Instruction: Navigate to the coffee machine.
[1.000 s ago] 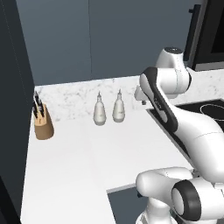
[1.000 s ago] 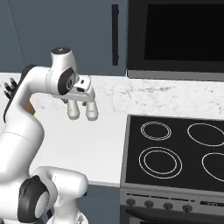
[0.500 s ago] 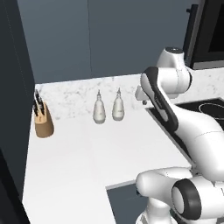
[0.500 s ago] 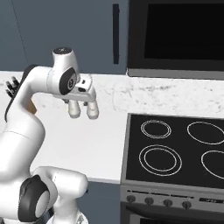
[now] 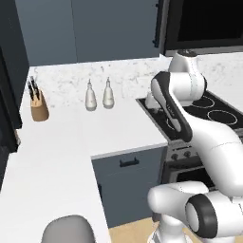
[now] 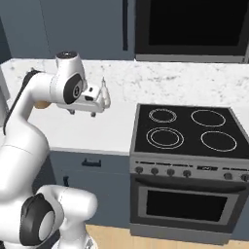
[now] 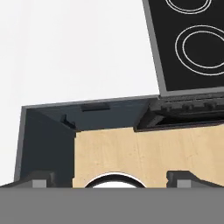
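Base pulled back, stove (image 6: pixel 185 131) farther; gripper (image 7: pixel 112 177) open

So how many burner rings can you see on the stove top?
4. On the stove: back left, back right, front left, front right. None appear hidden in the right base view; the arm covers part of the stove from the left.
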Controlling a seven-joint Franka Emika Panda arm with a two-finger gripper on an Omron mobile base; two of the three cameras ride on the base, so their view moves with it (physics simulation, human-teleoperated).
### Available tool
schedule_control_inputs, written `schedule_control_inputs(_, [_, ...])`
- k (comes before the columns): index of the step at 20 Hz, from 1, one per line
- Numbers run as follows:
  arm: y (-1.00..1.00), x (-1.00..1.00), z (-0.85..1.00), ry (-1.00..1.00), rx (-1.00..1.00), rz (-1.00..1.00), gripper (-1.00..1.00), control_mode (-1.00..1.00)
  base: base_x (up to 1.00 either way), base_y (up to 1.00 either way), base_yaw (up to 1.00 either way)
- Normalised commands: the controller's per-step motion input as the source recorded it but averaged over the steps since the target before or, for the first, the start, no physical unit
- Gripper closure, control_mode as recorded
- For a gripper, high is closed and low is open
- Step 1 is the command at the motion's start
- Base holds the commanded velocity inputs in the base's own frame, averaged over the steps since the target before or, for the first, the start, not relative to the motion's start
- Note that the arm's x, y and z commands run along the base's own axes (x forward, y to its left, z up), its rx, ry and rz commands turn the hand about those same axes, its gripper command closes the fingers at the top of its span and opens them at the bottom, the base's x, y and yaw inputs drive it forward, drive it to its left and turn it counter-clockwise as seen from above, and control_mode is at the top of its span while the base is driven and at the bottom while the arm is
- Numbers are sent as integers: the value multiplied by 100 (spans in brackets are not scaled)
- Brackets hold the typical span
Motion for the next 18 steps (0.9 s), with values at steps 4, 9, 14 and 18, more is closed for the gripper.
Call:
schedule_control_inputs(4, [0, 0, 0, 0, 0, 0, -100, 100, -14, -87, -52])
schedule_control_inputs(9, [0, 0, 0, 0, 0, 0, -100, 100, 0, -63, -75])
schedule_control_inputs(14, [0, 0, 0, 0, 0, 0, -100, 100, 0, -56, -79])
schedule_control_inputs(18, [0, 0, 0, 0, 0, 0, -100, 100, 0, -49, -78])
